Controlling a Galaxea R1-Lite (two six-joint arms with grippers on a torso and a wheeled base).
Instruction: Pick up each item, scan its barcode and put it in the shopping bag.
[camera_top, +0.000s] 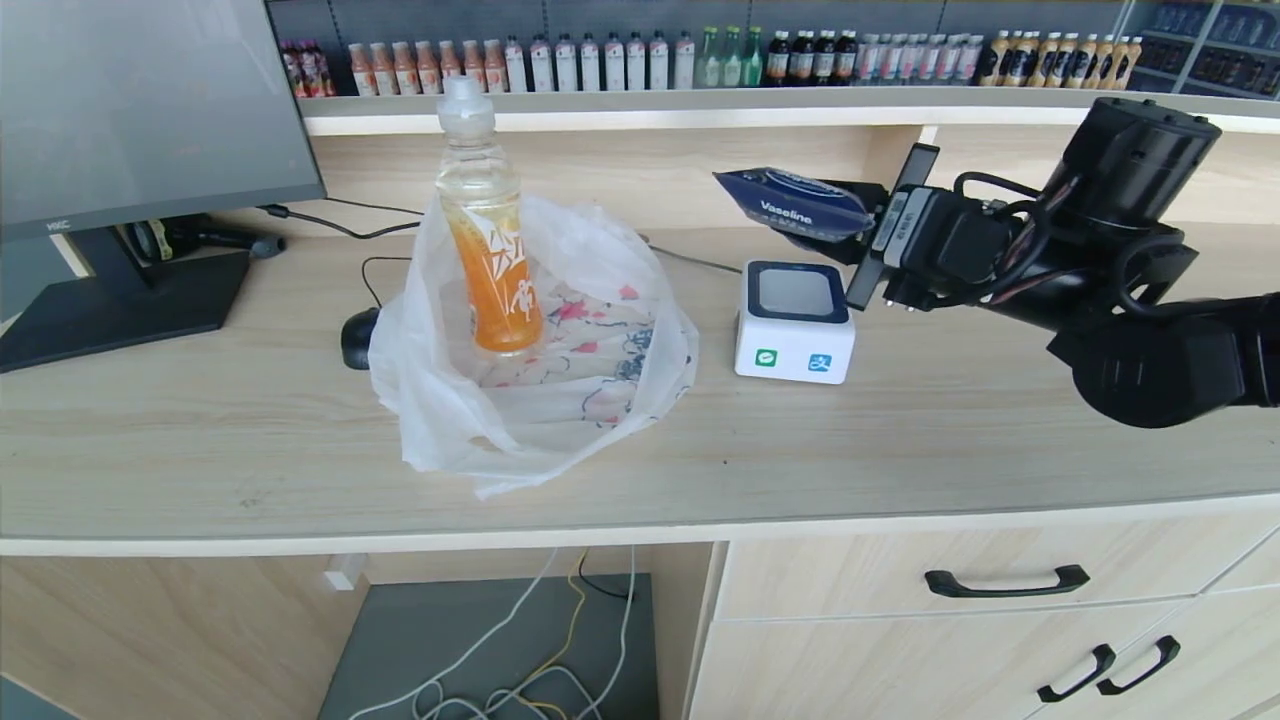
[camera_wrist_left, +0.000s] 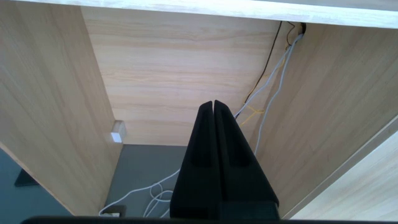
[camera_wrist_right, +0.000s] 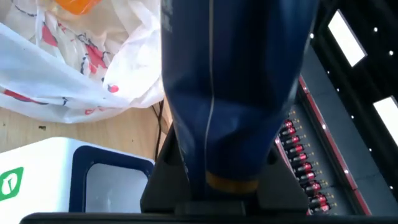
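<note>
Nearest, below the desk's front edge, the left gripper (camera_wrist_left: 213, 111) hangs in front of the knee space, facing into it, jaws pressed together on nothing. It is well away from the job.

On the desk (camera_top: 900, 450) the bag (camera_top: 430, 400) sits open with a bottle (camera_top: 490, 250) upright inside it. The scanner (camera_top: 795, 320) stands just beside the bag, on the robot's right.

Above the scanner's far edge, the right gripper (camera_top: 868, 222) is clamped on the capped end of a dark blue tube (camera_top: 795, 205). The tube runs out from the jaws roughly level, its long axis pointing to the robot's left, toward the bag. Its free end stops short of the bag's mouth. So the right arm has the item, and the bag lies straight along the tube's axis, past the scanner. I judge the scan to be the step in hand, with a leftward carry next. Which face carries the barcode I cannot tell.

A mouse (camera_top: 358, 338) lies touching the bag's far left side and a monitor (camera_top: 140, 100) stands at the left. A raised ledge runs behind, with a shelf of bottles (camera_top: 700, 60) beyond it.
</note>
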